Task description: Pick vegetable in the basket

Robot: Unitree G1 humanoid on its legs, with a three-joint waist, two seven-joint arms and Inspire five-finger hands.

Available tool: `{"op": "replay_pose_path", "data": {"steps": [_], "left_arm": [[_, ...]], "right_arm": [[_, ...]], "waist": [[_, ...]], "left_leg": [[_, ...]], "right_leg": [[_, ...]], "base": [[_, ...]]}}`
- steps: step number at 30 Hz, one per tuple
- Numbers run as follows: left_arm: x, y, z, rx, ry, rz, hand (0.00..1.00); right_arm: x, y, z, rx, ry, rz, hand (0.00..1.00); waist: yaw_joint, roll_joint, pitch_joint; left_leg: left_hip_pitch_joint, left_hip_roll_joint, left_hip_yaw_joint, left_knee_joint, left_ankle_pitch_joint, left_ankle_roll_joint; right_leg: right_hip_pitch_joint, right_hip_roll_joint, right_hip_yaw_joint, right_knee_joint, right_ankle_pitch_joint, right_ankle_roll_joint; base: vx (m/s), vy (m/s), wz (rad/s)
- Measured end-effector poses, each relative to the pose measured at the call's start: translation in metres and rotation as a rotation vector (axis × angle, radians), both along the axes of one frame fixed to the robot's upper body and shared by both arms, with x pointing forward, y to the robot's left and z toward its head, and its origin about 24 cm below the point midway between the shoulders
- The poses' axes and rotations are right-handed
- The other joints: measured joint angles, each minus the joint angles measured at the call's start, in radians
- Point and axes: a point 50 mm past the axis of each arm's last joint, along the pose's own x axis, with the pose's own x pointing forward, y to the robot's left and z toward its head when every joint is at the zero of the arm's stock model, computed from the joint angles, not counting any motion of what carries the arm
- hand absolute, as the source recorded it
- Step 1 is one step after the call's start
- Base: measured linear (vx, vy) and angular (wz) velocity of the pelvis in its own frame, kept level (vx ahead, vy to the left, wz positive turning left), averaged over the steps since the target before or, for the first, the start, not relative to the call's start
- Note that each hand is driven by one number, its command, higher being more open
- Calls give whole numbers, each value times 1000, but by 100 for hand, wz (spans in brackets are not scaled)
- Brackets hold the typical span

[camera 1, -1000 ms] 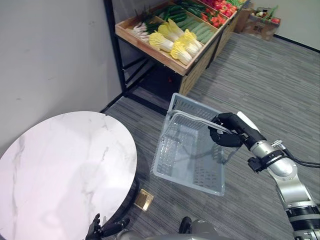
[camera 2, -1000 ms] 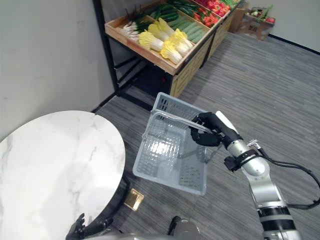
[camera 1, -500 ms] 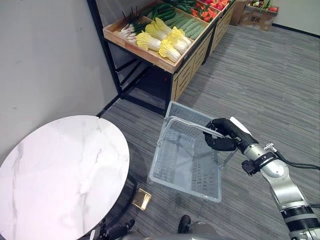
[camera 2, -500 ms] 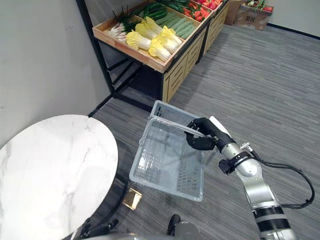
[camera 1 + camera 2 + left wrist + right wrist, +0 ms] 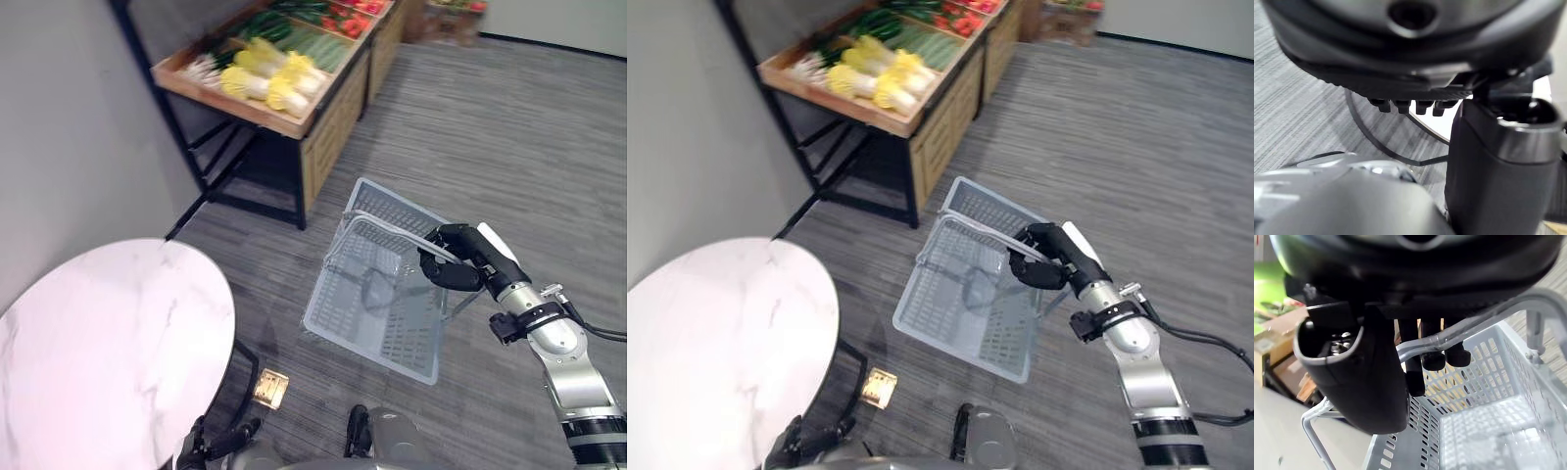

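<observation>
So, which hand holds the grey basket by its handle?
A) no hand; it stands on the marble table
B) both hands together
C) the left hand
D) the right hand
D: the right hand has its fingers curled round the handle of the basket, while the left hand is low down beside the table, far from the basket.

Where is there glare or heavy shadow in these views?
Right wrist view: glare whitens the basket floor past the right hand gripping its handle. Left eye view: deep shadow under the vegetable stand; the marble table is brightly lit.
</observation>
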Motion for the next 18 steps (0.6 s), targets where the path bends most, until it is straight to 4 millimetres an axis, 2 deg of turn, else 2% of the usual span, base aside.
{"op": "replay_pose_path", "data": {"steps": [1, 3, 4, 5, 6, 7, 8, 9, 10, 11, 12, 15, 18], "left_arm": [[-1, -5, -1, -19, 0, 20, 100], [-3, -11, -3, -41, 1, 44, 100], [-8, -14, -4, -52, 9, 63, 100], [-15, -10, -4, -40, 19, 90, 100], [-15, -12, -5, -45, 22, 99, 100], [-13, -12, -5, -46, 24, 104, 100], [-11, -9, -3, -39, 4, 118, 100], [-9, -8, -2, -33, -9, 121, 100], [-9, -8, -2, -33, -13, 121, 100], [-9, -9, -2, -35, -14, 122, 100], [-8, -9, -2, -34, -11, 122, 100], [-4, -10, -1, -39, -24, 107, 100], [-4, -10, -2, -45, -22, 103, 100]], "right_arm": [[2, 1, 2, 1, -8, 5, 0], [3, 3, 3, 1, -11, 13, 0], [3, 8, 0, 2, -1, 30, 0], [1, 13, -2, -2, 10, 53, 0], [0, 13, -1, -15, 8, 56, 0], [0, 14, -4, -13, 20, 49, 0], [0, 15, -7, -19, 42, 46, 0], [-1, 14, -7, -22, 45, 43, 0], [-3, 12, -5, -25, 39, 38, 0], [-5, 12, -3, -27, 32, 34, 0], [-10, 14, -3, -15, 24, 31, 0], [-17, 19, 4, -2, -14, 52, 0], [-18, 21, 5, 4, -22, 55, 0]], "waist": [[5, 21, 4], [6, 55, 5], [37, 72, -1], [35, 51, 1], [34, 65, 13], [28, 58, 23], [38, 38, 24], [32, 42, 22], [25, 58, 14], [25, 75, 10], [25, 72, 2], [5, 51, -22], [10, 47, -36]], "left_leg": [[-3, -70, -117, -69, -37, -8], [-14, -122, -209, -153, -42, -3], [13, -146, -245, -199, -24, 19], [35, -167, -216, -202, -23, 20], [45, -162, -208, -178, -1, 16], [1, -176, -223, -49, 20, 25], [-50, -187, -230, 4, -5, 55], [-66, -179, -226, -50, -5, 52], [-73, -153, -230, -124, 31, 53], [-80, -135, -230, -156, 95, 38], [-65, -136, -220, -159, 110, 2], [-53, -153, -213, -220, 131, 13], [-28, -153, -209, -254, 134, 15]], "right_leg": [[-20, 58, 88, -36, 13, -14], [-26, 120, 157, -100, 31, -42], [-42, 168, 195, -93, 34, -42], [-26, 135, 165, -17, 24, -38], [0, 140, 172, -43, 21, -21], [17, 143, 213, -67, 37, -28], [28, 132, 259, -83, 50, -19], [33, 135, 269, -86, 53, -10], [30, 149, 271, -74, 43, -4], [28, 162, 271, -62, 31, 2], [29, 160, 280, -40, 9, 19], [10, 134, 284, -36, -10, 32], [22, 131, 290, -54, -9, 33]], "base": [[-13, 78, -173], [-10, 112, -199], [10, 190, -234], [54, 225, -204], [81, 194, -129], [40, 84, -108], [5, 12, -100], [17, -20, -75], [39, 22, -36], [61, 79, -35], [86, 83, -17], [116, 42, 0], [117, 12, -4]]}}
